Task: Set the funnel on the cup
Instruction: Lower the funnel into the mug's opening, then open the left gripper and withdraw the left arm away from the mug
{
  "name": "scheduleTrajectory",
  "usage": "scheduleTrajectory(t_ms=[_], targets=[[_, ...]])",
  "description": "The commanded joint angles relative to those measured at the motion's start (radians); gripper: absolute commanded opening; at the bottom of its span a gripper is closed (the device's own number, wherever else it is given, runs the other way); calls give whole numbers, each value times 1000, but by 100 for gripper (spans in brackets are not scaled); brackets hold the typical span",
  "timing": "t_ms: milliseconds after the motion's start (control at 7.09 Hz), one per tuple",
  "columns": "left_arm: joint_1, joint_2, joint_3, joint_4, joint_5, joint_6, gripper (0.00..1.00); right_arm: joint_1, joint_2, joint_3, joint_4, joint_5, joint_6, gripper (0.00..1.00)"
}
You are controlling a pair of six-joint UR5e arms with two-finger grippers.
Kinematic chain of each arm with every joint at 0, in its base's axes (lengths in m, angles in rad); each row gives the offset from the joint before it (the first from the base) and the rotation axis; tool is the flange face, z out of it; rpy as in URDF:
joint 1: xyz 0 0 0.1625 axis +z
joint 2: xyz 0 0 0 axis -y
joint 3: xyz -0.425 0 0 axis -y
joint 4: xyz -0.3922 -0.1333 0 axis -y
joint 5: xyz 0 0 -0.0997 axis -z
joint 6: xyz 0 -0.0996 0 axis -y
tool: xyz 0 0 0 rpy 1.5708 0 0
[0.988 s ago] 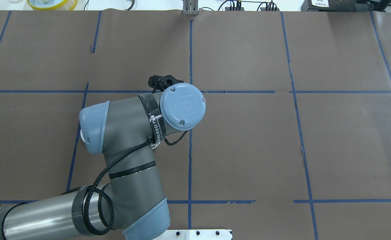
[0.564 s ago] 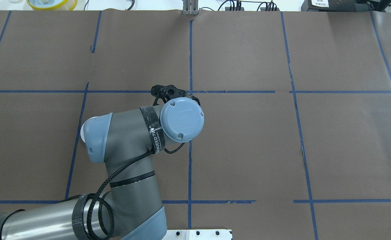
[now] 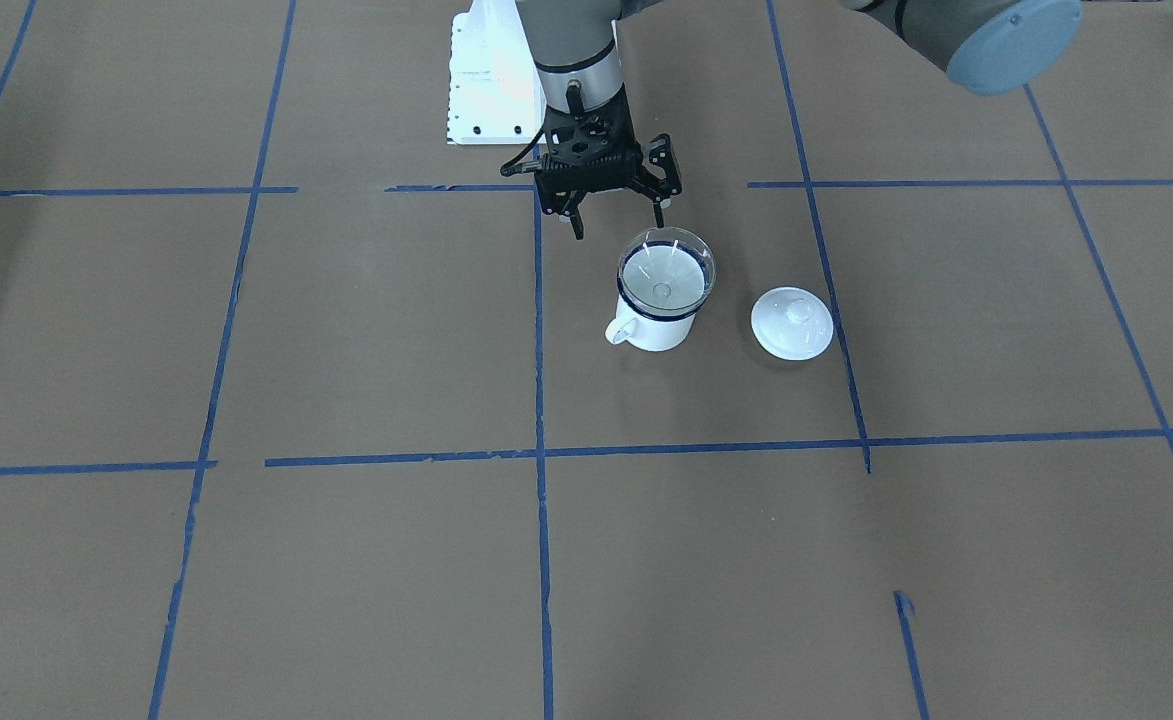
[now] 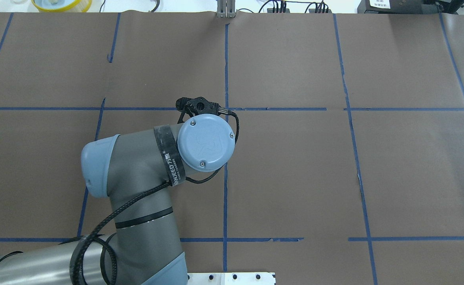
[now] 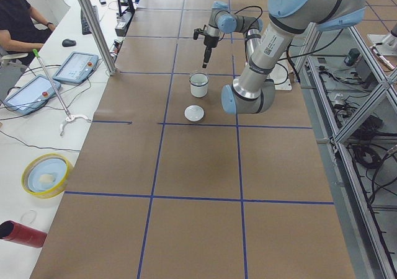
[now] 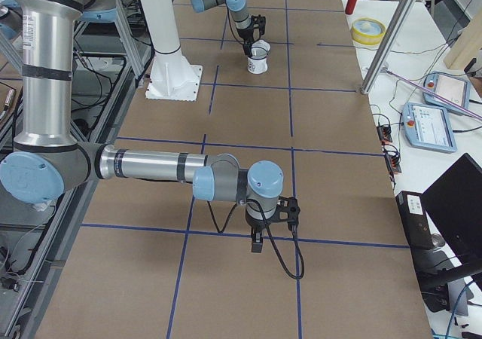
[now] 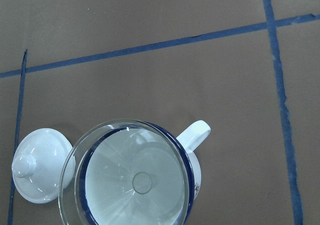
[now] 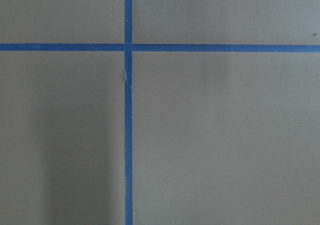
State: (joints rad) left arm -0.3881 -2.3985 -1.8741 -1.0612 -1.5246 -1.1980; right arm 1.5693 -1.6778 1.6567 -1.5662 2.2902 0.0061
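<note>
The clear funnel [image 3: 666,272] sits upright in the mouth of the white blue-rimmed cup [image 3: 658,332], spout down inside it. The left wrist view shows the funnel [image 7: 132,177] resting on the cup [image 7: 196,134], whose handle points right. My left gripper [image 3: 619,225] is open and empty. It hangs just above and behind the cup's rim, touching nothing. In the overhead view the left arm hides cup and funnel. My right gripper [image 6: 257,242] points down over bare table far from the cup, and it is open.
A white round knobbed lid [image 3: 792,322] lies on the table next to the cup, also seen in the left wrist view [image 7: 40,165]. Brown paper with blue tape lines [image 4: 287,109] covers the table. A white base plate [image 3: 486,90] stands behind the left gripper.
The left arm's wrist and elbow have shifted left and back toward the robot. The gripper stays near the tape crossing.
</note>
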Motion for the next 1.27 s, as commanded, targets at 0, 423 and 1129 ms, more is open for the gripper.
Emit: scheduleTrajectory(t_ms=[0, 423, 1129], targets=[[-12, 51, -68, -121, -2, 0, 100, 0, 1, 0, 0, 0, 0, 100], [-243, 131, -89, -331, -169, 56, 100, 0, 0, 0, 0, 0, 0, 100], [-774, 381, 64, -483, -630, 771, 100, 0, 0, 0, 0, 0, 0, 100]])
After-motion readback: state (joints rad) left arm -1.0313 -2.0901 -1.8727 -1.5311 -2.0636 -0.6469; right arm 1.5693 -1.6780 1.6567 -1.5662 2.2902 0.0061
